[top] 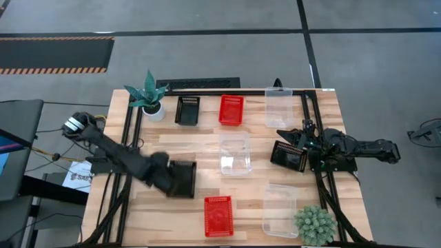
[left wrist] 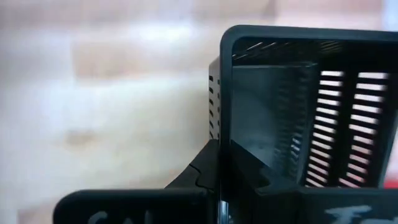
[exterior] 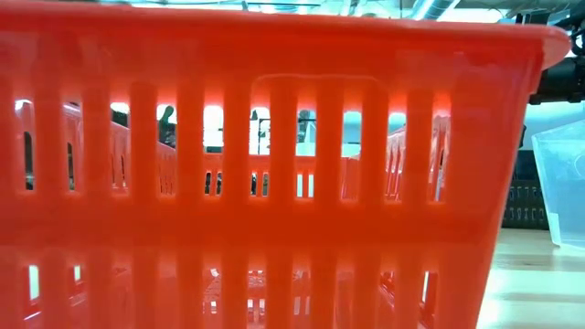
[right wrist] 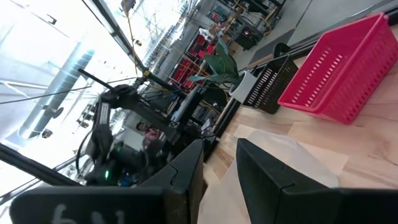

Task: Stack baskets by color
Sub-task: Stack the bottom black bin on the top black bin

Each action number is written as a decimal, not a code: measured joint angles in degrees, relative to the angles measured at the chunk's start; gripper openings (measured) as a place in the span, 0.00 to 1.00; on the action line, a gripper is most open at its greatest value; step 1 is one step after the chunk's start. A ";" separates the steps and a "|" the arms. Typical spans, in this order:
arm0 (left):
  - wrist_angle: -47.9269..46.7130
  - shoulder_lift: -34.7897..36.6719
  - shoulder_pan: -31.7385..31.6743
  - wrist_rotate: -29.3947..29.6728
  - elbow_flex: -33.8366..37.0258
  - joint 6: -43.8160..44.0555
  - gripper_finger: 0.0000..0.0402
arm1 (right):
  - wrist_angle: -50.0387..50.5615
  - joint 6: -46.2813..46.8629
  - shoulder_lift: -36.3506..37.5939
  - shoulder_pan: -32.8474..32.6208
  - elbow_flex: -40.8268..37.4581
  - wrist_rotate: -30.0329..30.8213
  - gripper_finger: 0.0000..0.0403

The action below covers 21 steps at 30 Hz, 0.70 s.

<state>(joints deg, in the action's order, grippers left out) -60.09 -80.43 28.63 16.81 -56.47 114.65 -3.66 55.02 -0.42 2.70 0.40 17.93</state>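
Observation:
My left gripper (top: 170, 176) is shut on a black mesh basket (top: 183, 179) left of the table's middle, toward the near edge. My right gripper (right wrist: 214, 177) stands open at the table's right, level, with nothing between its fingers; another black basket (top: 289, 156) lies tilted just beside it. A black basket (top: 187, 110), a red one (top: 231, 110) and a clear one (top: 278, 107) stand in a row at the far edge. One clear basket (top: 234, 153) is in the middle. A red basket (top: 218, 215) and a clear one (top: 279, 210) stand near the front. My left gripper holds the black basket by its wall on the table's left side (left wrist: 222, 143), at the rim. One finger (left wrist: 267, 180) is inside the basket and the other (left wrist: 194, 179) outside. The fingers come steeply from above. The basket's opening faces up; whether its bottom is clear of the table does not show.
A leafy potted plant (top: 149, 96) stands at the far left corner, a round spiky one (top: 315, 224) at the near right. Black frame rails (top: 131, 138) run along both sides of the table. The near red basket (exterior: 274, 183) fills the low view.

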 joint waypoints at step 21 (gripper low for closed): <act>14.91 6.24 -58.17 -7.29 0.00 -56.34 0.00 | -0.01 -0.04 -0.01 0.02 0.00 0.04 0.30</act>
<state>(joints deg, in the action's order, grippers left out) -45.18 -74.19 -29.53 9.52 -56.47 58.32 -3.67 54.99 -0.43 2.72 0.40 17.98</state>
